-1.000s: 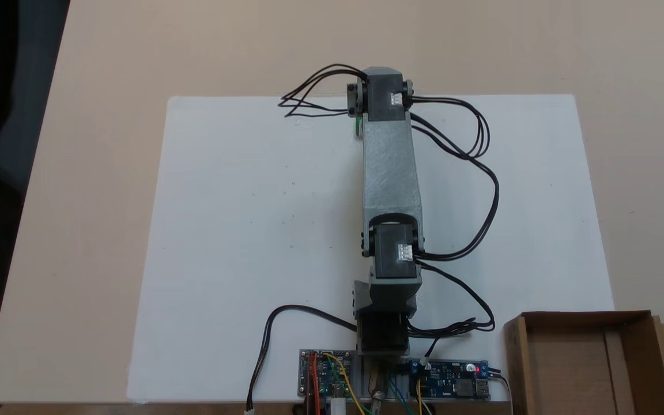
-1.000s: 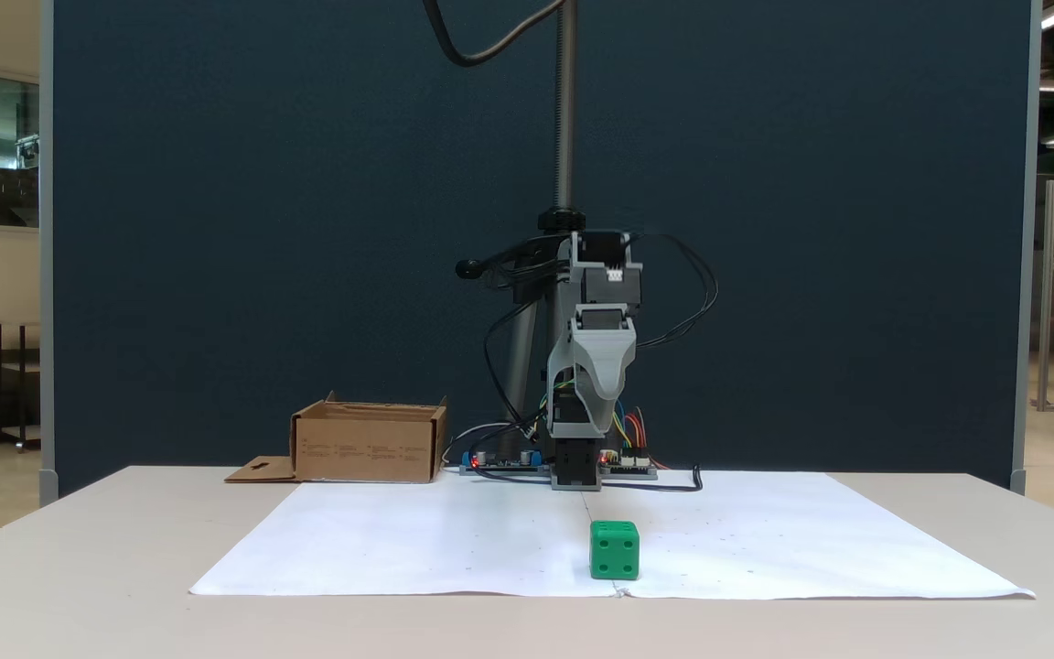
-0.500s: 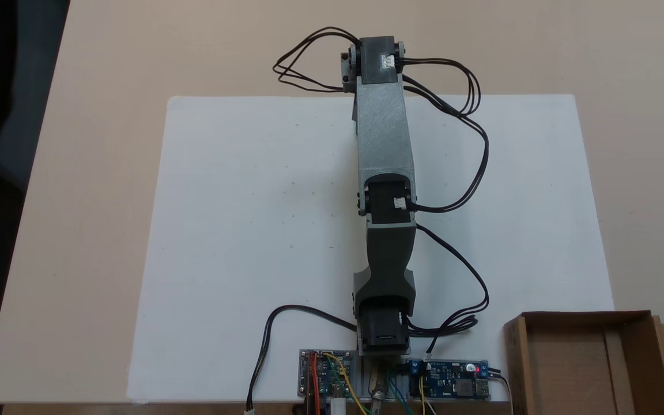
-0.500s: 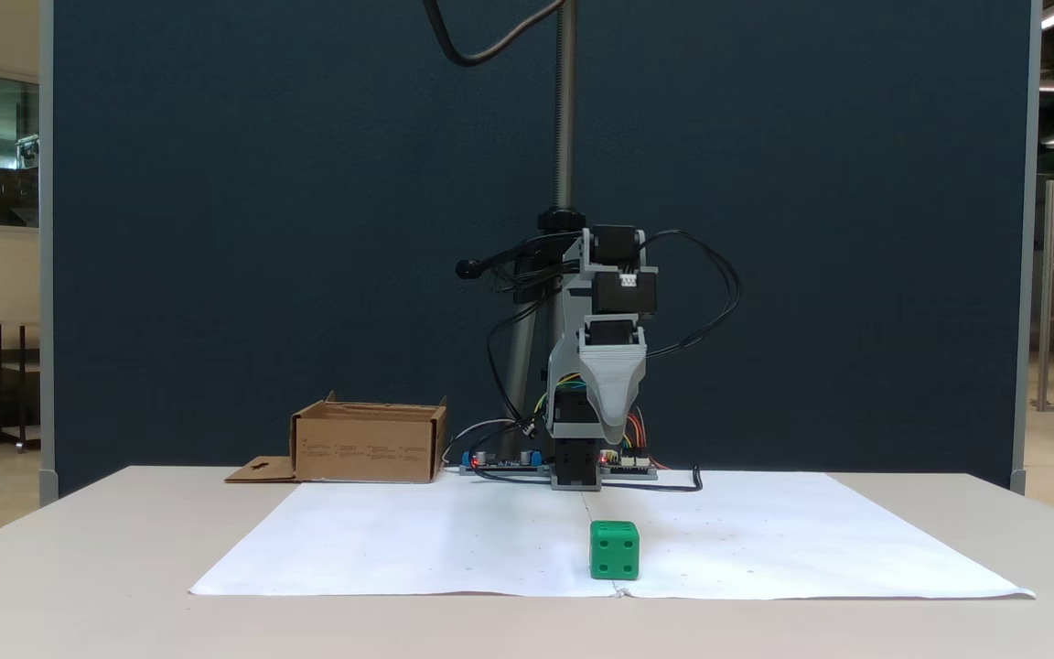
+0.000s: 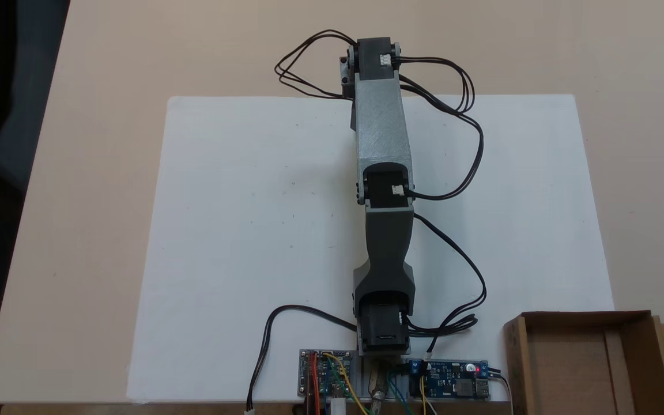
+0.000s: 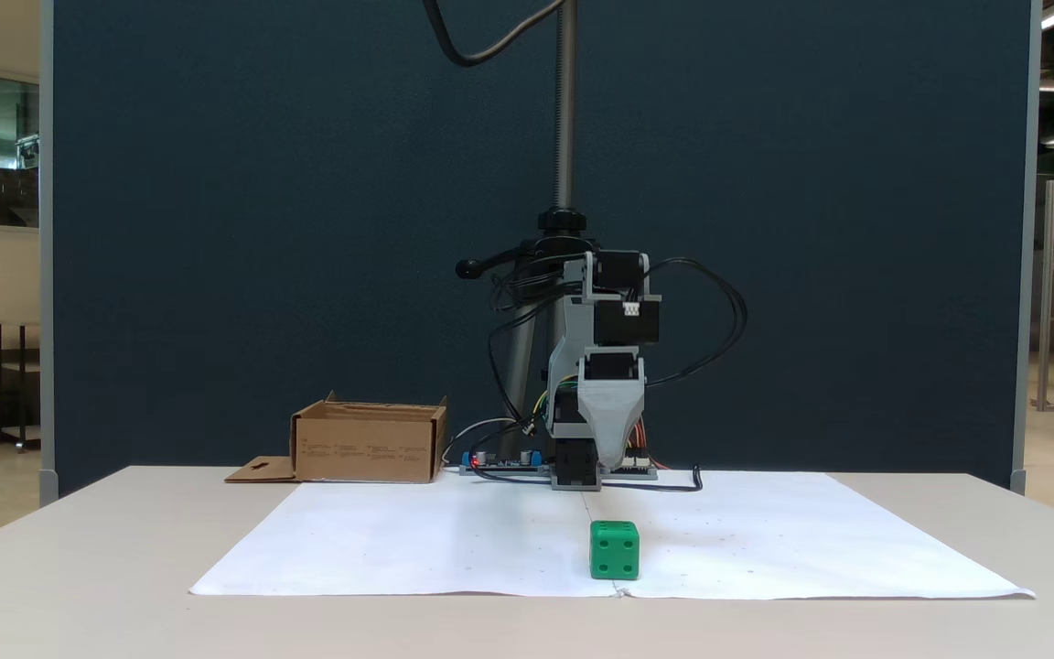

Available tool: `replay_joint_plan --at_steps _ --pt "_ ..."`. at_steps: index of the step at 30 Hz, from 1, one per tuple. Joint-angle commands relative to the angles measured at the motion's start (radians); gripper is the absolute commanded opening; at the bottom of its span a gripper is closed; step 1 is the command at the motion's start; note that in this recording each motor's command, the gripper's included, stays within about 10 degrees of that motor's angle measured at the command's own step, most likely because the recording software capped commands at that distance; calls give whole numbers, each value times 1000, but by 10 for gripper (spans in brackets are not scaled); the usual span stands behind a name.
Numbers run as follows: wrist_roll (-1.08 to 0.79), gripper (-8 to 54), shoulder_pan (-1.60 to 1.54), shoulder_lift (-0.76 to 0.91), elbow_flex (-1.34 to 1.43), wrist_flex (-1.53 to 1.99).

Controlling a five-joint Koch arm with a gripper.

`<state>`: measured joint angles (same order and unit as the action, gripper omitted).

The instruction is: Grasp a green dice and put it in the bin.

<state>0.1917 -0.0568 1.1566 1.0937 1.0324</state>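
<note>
From my console the pincer shows in the front fixed view as one pale grey wedge pointing down, above and behind the green dice. Its jaws line up one behind the other for that camera, so I cannot tell whether it is open or closed. In the top fixed view the arm covers whatever hangs below it, and I get no help there.

The green dice sits on the white paper sheet, near its front edge, resting flat and apart from the pincer, with four pips facing the front camera. The bin stands well off to the left in that view, beside the circuit boards; from above the bin sits at the lower right corner of the worktop.

My worry is the descent. If the jaws are not spread wide enough, a tip could land on the cube's top and knock it along the slick paper. Its rounded corners could also let it squirt out of an off-centre pinch. The loose cables might drag during the swing to the bin.
</note>
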Motion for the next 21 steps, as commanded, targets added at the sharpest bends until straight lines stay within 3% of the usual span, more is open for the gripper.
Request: replay_joint_plan --at_steps 1,21 --pt "74 420 -9 9 -66 57" --pt "87 420 -28 -112 -81 -110"
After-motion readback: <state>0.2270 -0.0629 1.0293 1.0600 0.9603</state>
